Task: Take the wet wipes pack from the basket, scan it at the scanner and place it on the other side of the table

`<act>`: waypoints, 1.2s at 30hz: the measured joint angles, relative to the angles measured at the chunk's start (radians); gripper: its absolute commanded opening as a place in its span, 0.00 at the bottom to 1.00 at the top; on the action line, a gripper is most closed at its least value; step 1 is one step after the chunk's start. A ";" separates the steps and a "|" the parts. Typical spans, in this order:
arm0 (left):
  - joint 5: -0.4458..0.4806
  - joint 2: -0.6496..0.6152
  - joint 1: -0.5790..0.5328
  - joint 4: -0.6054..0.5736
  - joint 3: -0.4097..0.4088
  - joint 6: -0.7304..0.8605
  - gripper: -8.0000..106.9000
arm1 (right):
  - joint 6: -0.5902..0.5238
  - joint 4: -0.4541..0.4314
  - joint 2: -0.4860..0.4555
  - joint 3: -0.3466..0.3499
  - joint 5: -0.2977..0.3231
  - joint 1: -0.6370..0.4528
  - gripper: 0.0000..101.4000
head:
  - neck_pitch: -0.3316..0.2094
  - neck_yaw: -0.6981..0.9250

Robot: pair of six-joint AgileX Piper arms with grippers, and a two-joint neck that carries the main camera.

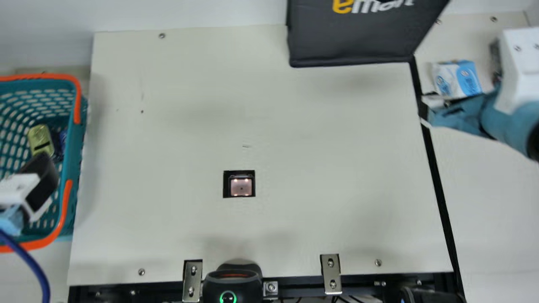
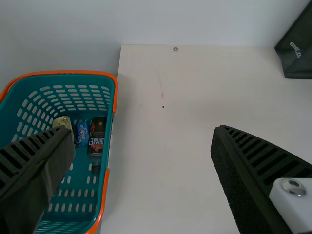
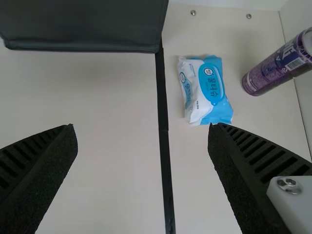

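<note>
And there's the wet wipes pack (image 3: 208, 92), white and blue, flat, label up, far right on the surface (image 1: 294, 126)! Over left, the upright teal basket (image 1: 78, 168), orange-trimmed; between them, the small square scanner (image 1: 241, 187), lit, set into the surface.

Glossy plastic film wraps the wet wipes pack (image 3: 207, 91); matt table (image 1: 294, 139).

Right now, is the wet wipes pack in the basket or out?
Out. The pack lies on the table, beside the black strip.
</note>
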 measured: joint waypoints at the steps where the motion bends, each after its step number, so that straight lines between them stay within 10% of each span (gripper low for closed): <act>1: -0.002 0.000 0.000 0.000 0.000 0.000 0.85 | 0.003 0.001 -0.018 -0.001 0.010 0.008 0.94 | 0.000 0.006; 21: 0.000 0.000 0.000 0.000 0.000 0.000 0.85 | 0.114 0.047 -0.368 -0.023 0.225 0.151 0.94 | 0.000 0.003; 36: 0.000 0.000 0.000 0.000 0.000 0.000 0.85 | 0.114 0.049 -0.384 -0.023 0.229 0.152 0.94 | 0.000 0.005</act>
